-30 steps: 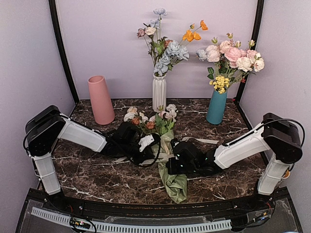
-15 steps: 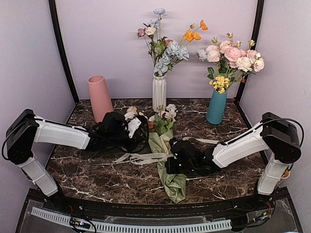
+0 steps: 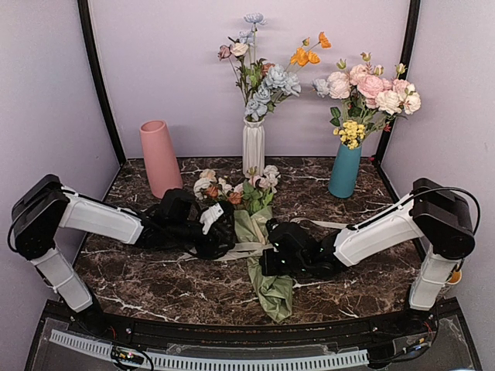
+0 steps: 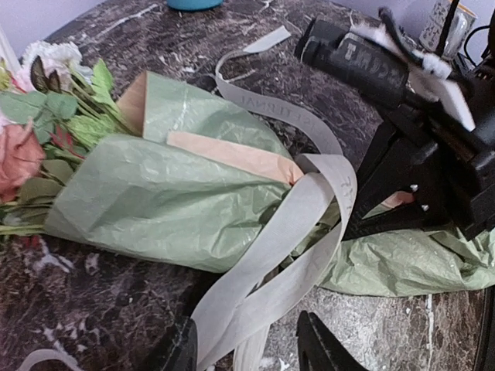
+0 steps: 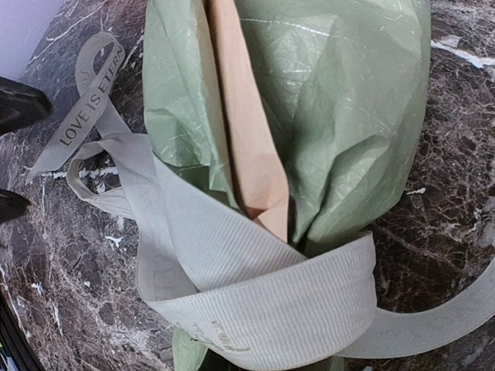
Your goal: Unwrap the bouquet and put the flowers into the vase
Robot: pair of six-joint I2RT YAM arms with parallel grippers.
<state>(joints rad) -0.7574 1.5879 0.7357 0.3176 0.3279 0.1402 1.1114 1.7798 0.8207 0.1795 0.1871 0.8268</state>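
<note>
The bouquet lies mid-table, its small pink, white and rust flowers (image 3: 232, 188) (image 4: 46, 116) pointing to the back. Its green and tan wrap (image 3: 271, 282) (image 4: 170, 193) (image 5: 332, 100) trails toward the front. The cream ribbon (image 4: 271, 255) (image 5: 255, 309) still loops loosely round the wrap's neck. My left gripper (image 3: 223, 232) (image 4: 246, 331) is open, with a ribbon loop running between its fingers. My right gripper (image 3: 268, 259) (image 4: 352, 226) is shut on the wrap at the neck; in its own view the ribbon hides its fingers. The pink vase (image 3: 160, 158) stands empty at the back left.
A white ribbed vase (image 3: 253, 147) with blue and orange flowers stands at the back centre. A teal vase (image 3: 345, 170) with big pink roses stands at the back right. A loose ribbon tail (image 3: 325, 224) lies right of the bouquet.
My left gripper rose a little by the bouquet's neck, and its jaws have parted. The ribbon stretched out to the left still lies there. The right arm held still.
</note>
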